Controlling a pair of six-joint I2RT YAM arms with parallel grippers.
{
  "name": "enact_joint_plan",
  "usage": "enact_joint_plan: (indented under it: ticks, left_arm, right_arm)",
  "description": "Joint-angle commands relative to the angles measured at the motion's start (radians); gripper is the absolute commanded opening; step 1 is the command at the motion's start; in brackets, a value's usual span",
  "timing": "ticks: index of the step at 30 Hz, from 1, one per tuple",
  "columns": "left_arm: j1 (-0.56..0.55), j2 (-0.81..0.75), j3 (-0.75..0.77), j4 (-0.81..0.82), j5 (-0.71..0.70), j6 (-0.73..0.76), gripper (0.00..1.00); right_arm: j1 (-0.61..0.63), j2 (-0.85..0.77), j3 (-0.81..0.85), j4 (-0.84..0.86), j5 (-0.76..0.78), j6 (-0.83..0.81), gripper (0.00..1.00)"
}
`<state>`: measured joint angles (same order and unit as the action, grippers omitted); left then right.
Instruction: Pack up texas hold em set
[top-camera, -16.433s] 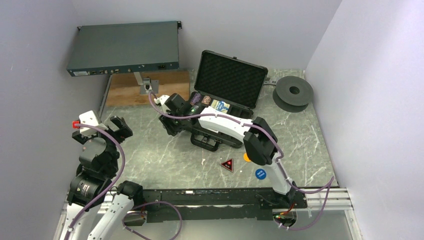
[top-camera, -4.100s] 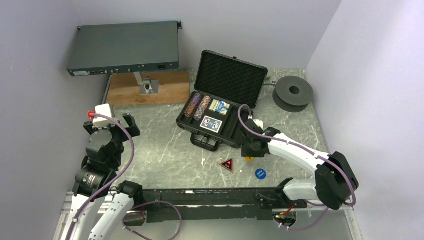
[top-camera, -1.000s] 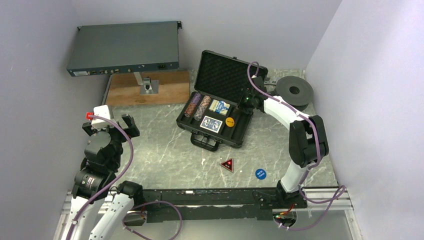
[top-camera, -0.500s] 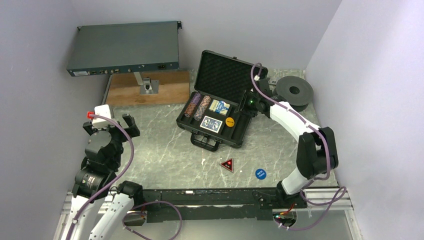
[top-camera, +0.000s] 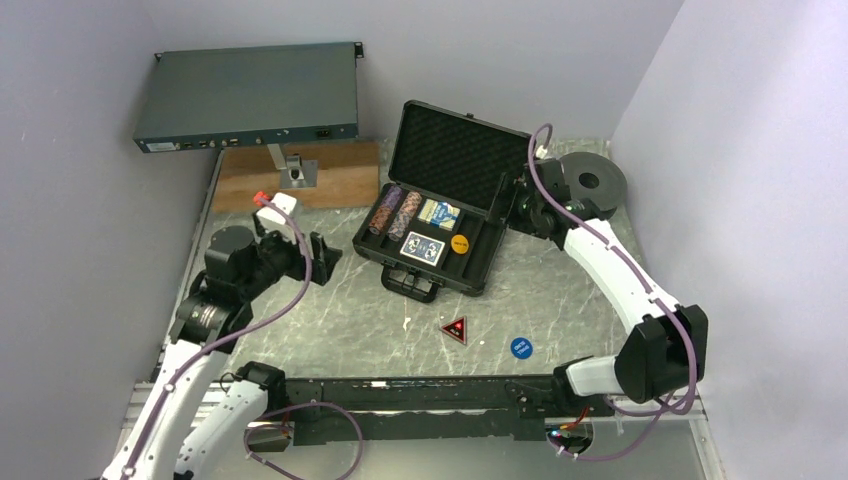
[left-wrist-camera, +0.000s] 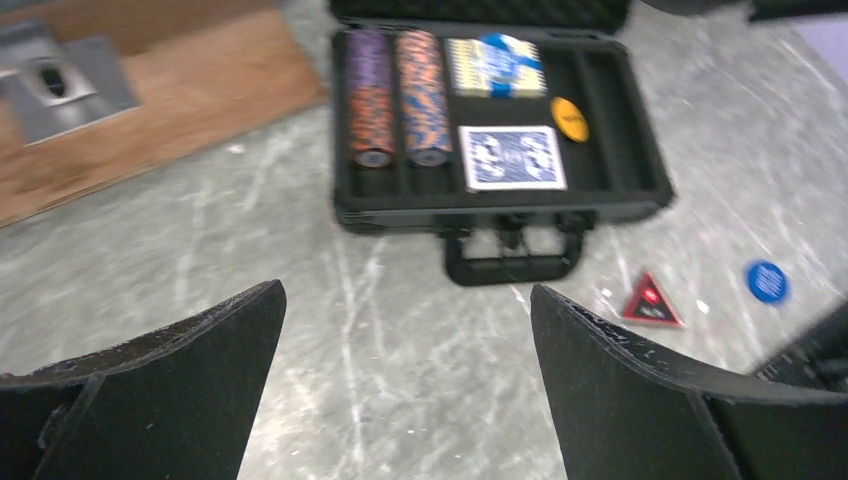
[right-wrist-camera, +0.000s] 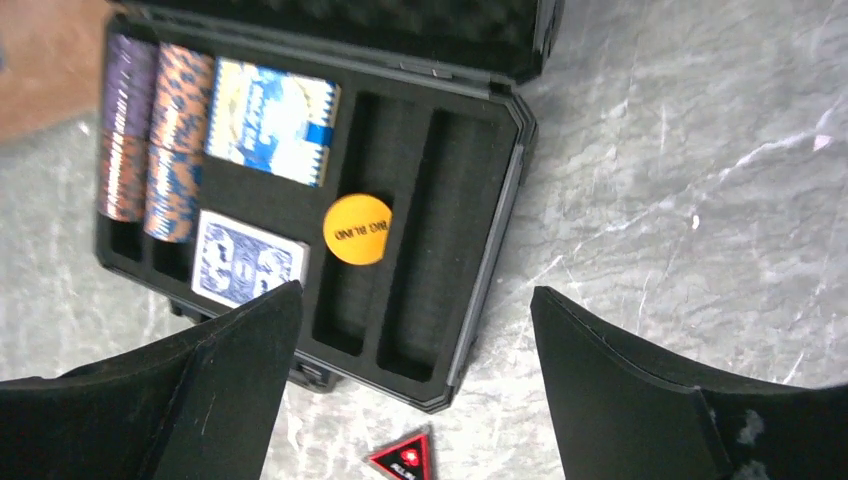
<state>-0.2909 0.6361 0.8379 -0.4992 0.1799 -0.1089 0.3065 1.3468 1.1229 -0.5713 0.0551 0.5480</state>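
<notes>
Top external: high over the near edge of the table (top-camera: 330, 300), looking down, farthest.
Left wrist: low, tilted down toward the briefcase (left-wrist-camera: 612, 140), well apart.
Right wrist: steeply down over the briefcase, nearer.
Shared: briefcase and red triangle button (top-camera: 455, 329), all three.

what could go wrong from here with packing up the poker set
The red triangle button and blue button lie flat on the table, so the fingers may slide them along instead of pinching them. The right gripper is open close beside the raised briefcase lid and might knock it. The orange button seems to straddle a slot edge, which may hinder closing.
</notes>
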Motion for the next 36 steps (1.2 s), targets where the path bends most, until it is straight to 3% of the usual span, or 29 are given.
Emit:
enact_joint_plan:
  ticks: [1,7,18,21,24,29,36]
  left_arm:
    - [-0.043,0.075,0.014,0.067,0.286,0.028,1.00]
    - [-0.274,0.226,0.073,-0.021,0.145,0.046,0.99]
    - [-0.583,0.438,0.134,0.083,-0.063,-0.022,0.93]
    - [-0.707,0.546,0.184,0.134,-0.163,0.018,0.91]
    - [-0.796,0.691,0.253,0.176,-0.177,0.092,0.92]
    - [-0.862,0.934,0.410,0.190,-0.117,0.191,0.93]
    - [-0.913,1.212,0.647,0.120,-0.192,0.206,0.88]
  right_arm:
    - [-0.011,-0.040,0.145,-0.057,0.073,0.069,0.88]
    - [-0.010,-0.174,0.114,0.055,0.043,0.108,1.00]
    - [-0.010,-0.355,0.194,0.028,0.115,0.144,1.00]
    - [-0.010,-0.399,0.225,0.017,0.126,0.150,1.00]
    - [-0.011,-0.461,0.226,0.017,0.122,0.149,1.00]
    - [-0.011,-0.529,0.223,-0.006,0.150,0.121,1.00]
    - [-0.010,-0.566,0.204,-0.018,0.145,0.091,1.00]
